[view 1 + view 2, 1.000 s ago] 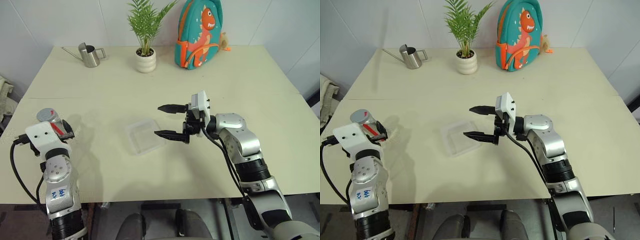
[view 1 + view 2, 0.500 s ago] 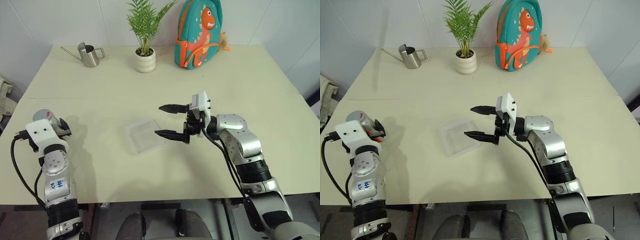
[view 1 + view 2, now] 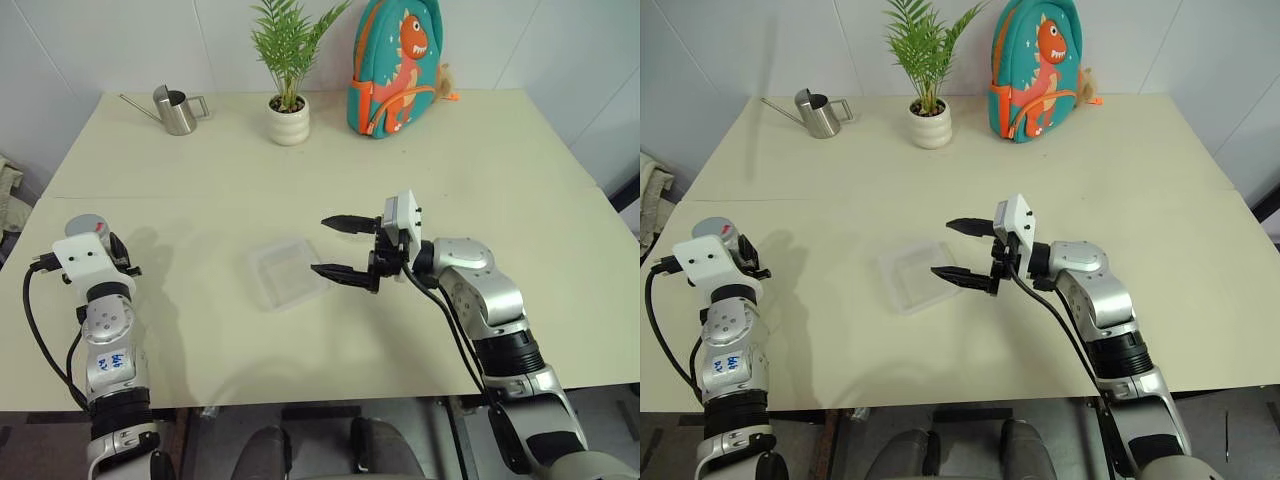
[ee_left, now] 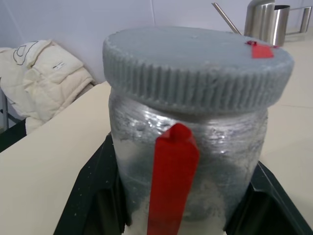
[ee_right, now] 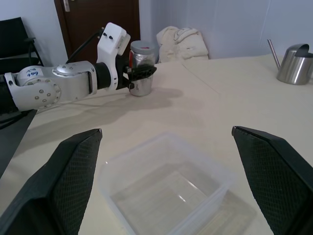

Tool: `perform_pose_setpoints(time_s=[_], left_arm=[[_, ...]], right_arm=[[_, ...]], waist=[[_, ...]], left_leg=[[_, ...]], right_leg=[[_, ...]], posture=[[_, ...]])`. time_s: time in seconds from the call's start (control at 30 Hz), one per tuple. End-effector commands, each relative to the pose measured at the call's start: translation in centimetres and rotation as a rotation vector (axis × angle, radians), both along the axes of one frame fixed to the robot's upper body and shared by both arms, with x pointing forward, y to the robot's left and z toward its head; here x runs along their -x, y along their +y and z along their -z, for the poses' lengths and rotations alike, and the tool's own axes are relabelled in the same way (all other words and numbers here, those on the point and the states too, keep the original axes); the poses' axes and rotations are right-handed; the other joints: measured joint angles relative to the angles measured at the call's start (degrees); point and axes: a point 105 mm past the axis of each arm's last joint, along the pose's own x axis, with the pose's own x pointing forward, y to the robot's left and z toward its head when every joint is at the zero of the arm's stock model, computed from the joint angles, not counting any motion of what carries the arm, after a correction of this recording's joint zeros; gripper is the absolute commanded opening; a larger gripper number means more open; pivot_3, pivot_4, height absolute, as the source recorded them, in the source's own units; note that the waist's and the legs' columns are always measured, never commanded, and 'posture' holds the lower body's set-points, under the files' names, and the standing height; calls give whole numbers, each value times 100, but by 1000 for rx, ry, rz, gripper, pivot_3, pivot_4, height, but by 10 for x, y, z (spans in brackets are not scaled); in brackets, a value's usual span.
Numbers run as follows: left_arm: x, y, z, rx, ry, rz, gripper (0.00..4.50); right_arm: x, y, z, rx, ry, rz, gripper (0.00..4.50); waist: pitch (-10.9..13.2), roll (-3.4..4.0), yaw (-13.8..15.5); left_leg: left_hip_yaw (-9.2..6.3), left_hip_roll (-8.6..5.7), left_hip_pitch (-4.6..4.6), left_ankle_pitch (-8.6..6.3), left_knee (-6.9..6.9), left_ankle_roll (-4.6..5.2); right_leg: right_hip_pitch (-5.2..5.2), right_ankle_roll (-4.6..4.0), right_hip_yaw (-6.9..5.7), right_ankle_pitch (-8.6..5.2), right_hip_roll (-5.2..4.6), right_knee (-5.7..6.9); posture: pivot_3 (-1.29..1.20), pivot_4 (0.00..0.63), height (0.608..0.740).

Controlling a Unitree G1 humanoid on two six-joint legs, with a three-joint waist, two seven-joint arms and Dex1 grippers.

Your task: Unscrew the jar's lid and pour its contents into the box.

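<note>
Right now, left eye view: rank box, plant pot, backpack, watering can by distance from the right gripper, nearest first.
From the right gripper:
1. Box, just off its fingertips, toward the robot's left.
2. Plant pot, at the table's far edge.
3. Backpack, far edge, too close to the pot to call.
4. Watering can, far left corner.

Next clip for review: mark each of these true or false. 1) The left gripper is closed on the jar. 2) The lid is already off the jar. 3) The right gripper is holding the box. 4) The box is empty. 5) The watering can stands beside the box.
1) True: the left gripper is closed on the small clear plastic jar.
2) False: the round grey screw lid sits on the jar.
3) False: the right gripper is open, near the shallow clear plastic box and holding nothing.
4) True: nothing lies in the box.
5) False: the steel watering can stands at the table's far edge, well away from the box.
</note>
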Motion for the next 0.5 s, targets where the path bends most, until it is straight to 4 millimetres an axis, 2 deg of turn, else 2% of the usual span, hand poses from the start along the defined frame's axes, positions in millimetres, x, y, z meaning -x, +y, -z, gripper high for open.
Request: perform_pose_setpoints(time_s=[0.03,0.13,0.27,0.37,0.5], left_arm=[[3,-10,-29,-60,-95,103,1903],[8,-19,-44,-70,-135,192,1903],[19,-61,-72,-42,-175,552,1903],[29,-99,-78,-50,-121,826,1903],[39,-134,-77,-34,-44,1048,1903]], right_arm=[[2,-4,-12,-33,-38,14,4500],[2,-6,-13,-38,-33,24,4500],[4,-8,-17,-43,-25,31,4500],[8,-5,-22,-50,-21,22,4500],[13,2,-33,-71,-13,11,4500]], waist=[[0,0,1],[0,0,-1],[1,1,-15],[1,3,-28],[2,4,-48]], left_leg=[[0,0,0,0,0,0],[0,0,-1,-1,0,-1],[0,7,-4,-9,0,-8],[-2,8,-5,-11,-3,-10],[-4,7,-7,-12,-4,-8]], right_leg=[[0,0,0,0,-1,0],[0,0,-1,0,-5,-2],[-4,-1,0,0,-9,-4],[-6,-3,7,-1,-11,-8],[-5,-6,20,-3,-17,-14]], posture=[[0,150,740],[0,150,740],[0,150,740],[0,150,740],[0,150,740]])
